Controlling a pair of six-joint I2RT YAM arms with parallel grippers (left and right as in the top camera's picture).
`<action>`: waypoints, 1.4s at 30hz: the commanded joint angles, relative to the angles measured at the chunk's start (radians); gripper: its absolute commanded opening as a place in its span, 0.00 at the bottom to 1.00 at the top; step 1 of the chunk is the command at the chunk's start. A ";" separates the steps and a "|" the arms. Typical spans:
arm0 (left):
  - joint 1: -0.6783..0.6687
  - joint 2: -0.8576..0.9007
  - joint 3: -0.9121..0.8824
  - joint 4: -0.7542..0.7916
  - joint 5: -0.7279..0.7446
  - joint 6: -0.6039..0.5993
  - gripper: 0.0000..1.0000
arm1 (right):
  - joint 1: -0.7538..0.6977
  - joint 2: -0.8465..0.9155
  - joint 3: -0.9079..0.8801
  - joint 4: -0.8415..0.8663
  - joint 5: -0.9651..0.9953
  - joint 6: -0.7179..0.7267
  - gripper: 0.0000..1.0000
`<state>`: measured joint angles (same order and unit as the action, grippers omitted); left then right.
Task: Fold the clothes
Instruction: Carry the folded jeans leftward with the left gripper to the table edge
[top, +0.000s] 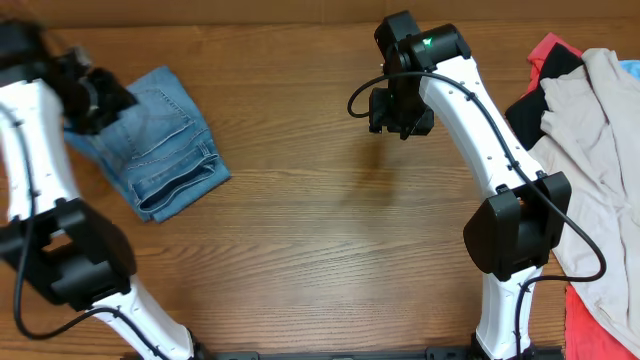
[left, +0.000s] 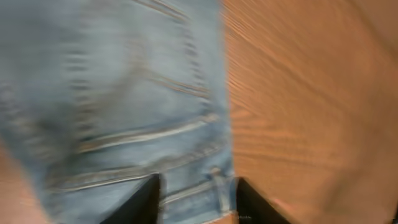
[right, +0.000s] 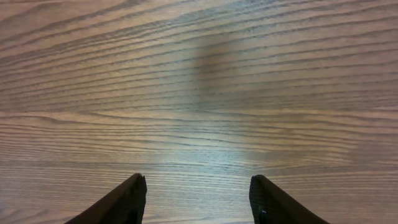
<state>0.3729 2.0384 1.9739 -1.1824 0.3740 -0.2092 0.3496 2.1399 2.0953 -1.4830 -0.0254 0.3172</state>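
While the overhead view takes in the whole brown wood-grain desk, little of the room beyond it shows, only a paler strip along the top of the frame. The jeans lie in the upper left of that frame as a folded light blue bundle, with layered edges toward the lower right and a stitched pocket facing up. The left arm reaches over their upper left part, blurred.

On the left wrist view, also blurred, denim fills the left and middle and bare wood the right, with the cloth's edge running top to bottom between them. The left end effector stands with its two dark fingers parted at the bottom of the frame, over the seam lines. Nothing is pinched between them, and I cannot tell whether the tips touch the cloth.

The right end effector hangs over plain wood in the upper middle of the overhead frame, jaws partly open and holding nothing (its soft shadow lies on the grain ahead).

At the right edge sits a heap: a beige garment draped over a black one and red cloth, with more red at the lower right corner. Between jeans and heap, wood grain runs unbroken across the middle and lower frame, crossed only by the right arm.
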 joint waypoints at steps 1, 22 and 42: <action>-0.142 0.002 -0.040 0.028 -0.079 0.023 0.27 | 0.003 -0.021 0.015 0.002 0.005 -0.003 0.57; -0.289 0.156 -0.287 0.089 -0.332 0.003 0.06 | 0.003 -0.021 0.015 -0.043 0.006 -0.003 0.57; 0.113 0.155 -0.287 0.061 -0.240 -0.014 0.08 | 0.003 -0.021 0.015 -0.039 0.006 -0.003 0.57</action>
<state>0.4831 2.1868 1.6947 -1.1255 0.0765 -0.2073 0.3492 2.1399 2.0953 -1.5272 -0.0254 0.3172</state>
